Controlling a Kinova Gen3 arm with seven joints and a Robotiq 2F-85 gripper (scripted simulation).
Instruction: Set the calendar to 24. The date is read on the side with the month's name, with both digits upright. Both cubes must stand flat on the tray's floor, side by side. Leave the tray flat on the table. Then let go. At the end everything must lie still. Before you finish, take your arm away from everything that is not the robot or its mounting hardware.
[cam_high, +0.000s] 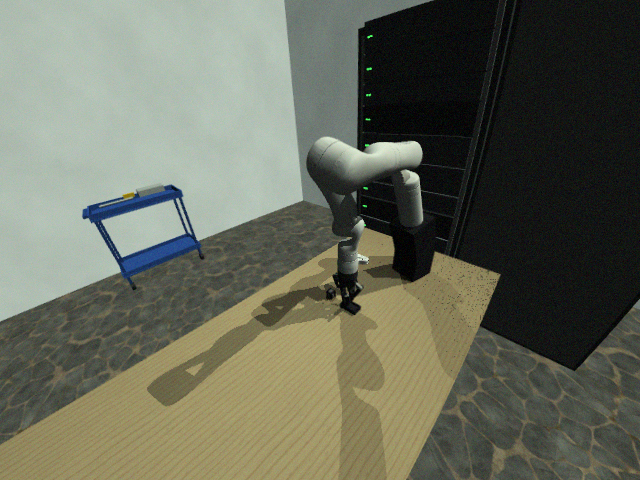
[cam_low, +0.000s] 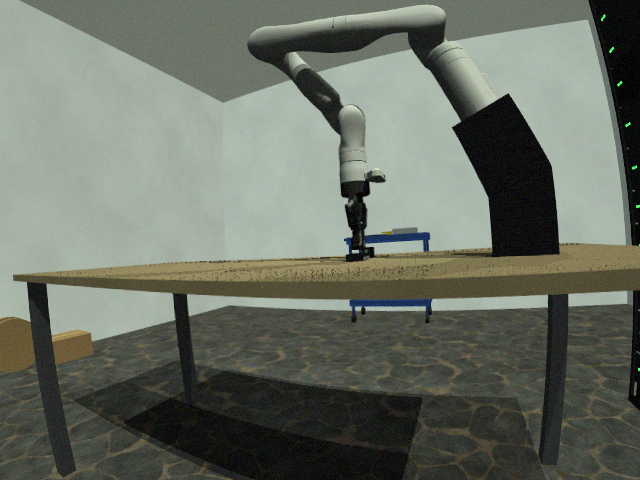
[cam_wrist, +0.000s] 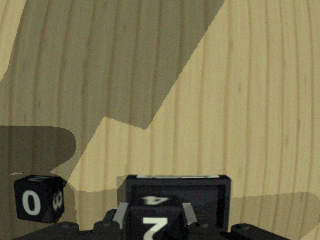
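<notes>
My gripper (cam_high: 347, 298) (cam_low: 358, 246) (cam_wrist: 155, 217) points down, shut on a black cube (cam_wrist: 135, 220). This cube shows a white 4 and, on the face nearer the wrist camera, a digit like an inverted 2, cut off by the frame edge. The black tray (cam_high: 352, 307) (cam_low: 355, 256) (cam_wrist: 227, 202) lies on the table beneath and just beyond the held cube. Its visible inside is empty; the held cube hides part of it. The month's name is not readable. A second black cube (cam_high: 330, 293) (cam_wrist: 31, 200) stands on the table left of the tray in the wrist view, showing 0 and 8.
The wooden table (cam_high: 289, 392) (cam_low: 232, 276) carries the arm's black pedestal (cam_high: 413, 253) (cam_low: 522, 206) behind the gripper. A blue cart (cam_high: 160, 253) (cam_low: 390, 303) stands on the floor away from the table. A black rack (cam_high: 429, 103) stands behind the arm.
</notes>
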